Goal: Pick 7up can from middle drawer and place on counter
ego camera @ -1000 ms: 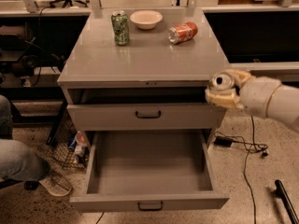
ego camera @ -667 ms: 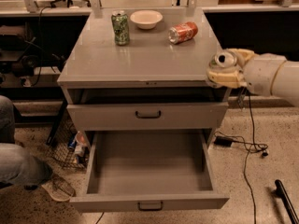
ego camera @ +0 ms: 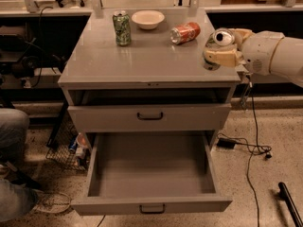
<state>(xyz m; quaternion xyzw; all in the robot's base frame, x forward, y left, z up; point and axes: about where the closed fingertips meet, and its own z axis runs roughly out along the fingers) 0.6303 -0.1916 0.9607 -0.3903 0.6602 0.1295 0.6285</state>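
My gripper (ego camera: 217, 51) comes in from the right and is shut on the 7up can (ego camera: 223, 36), whose silver top shows between the tan fingers. It holds the can just above the right edge of the counter (ego camera: 142, 60). The middle drawer (ego camera: 151, 203) of the grey cabinet is pulled wide open below, and nothing shows inside it.
On the counter's back stand a dark green can (ego camera: 122, 28) and a white bowl (ego camera: 147, 19), with an orange can (ego camera: 185, 32) lying on its side. The shallower drawer (ego camera: 149, 117) is slightly open. A person's leg (ego camera: 12, 136), a wire basket (ego camera: 68, 150) and floor cables (ego camera: 246, 148) flank the cabinet.
My gripper has risen with the can from beside the cabinet's right side and moved left and back, to the counter's right edge. The drawers have not moved.
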